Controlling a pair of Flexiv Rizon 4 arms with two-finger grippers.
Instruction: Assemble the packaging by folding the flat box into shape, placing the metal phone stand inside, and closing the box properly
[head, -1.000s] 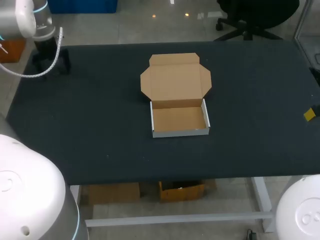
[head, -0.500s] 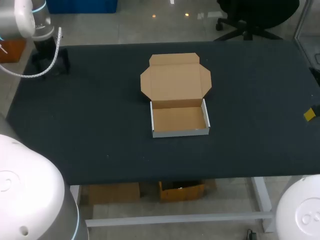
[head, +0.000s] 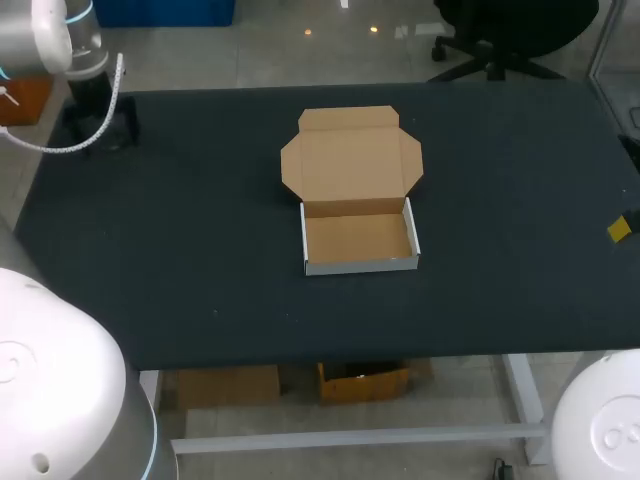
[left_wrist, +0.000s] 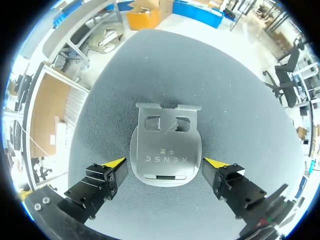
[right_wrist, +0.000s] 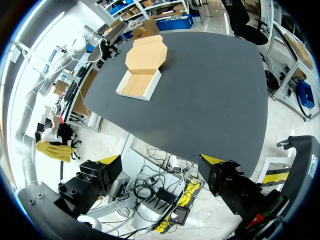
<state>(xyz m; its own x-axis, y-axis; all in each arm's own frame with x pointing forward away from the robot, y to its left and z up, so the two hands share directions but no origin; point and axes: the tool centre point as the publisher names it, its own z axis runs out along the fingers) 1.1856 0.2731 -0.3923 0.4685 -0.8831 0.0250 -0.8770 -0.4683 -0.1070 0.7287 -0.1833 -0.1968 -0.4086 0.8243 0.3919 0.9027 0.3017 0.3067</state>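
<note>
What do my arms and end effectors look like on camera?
The left arm and right arm have glossy white, rounded shells; the left arm carries a light blue ring and a looping white cable. The left end effector and right end effector each have two black, stepped, blocky fingers tipped with bright yellow wedges.
</note>
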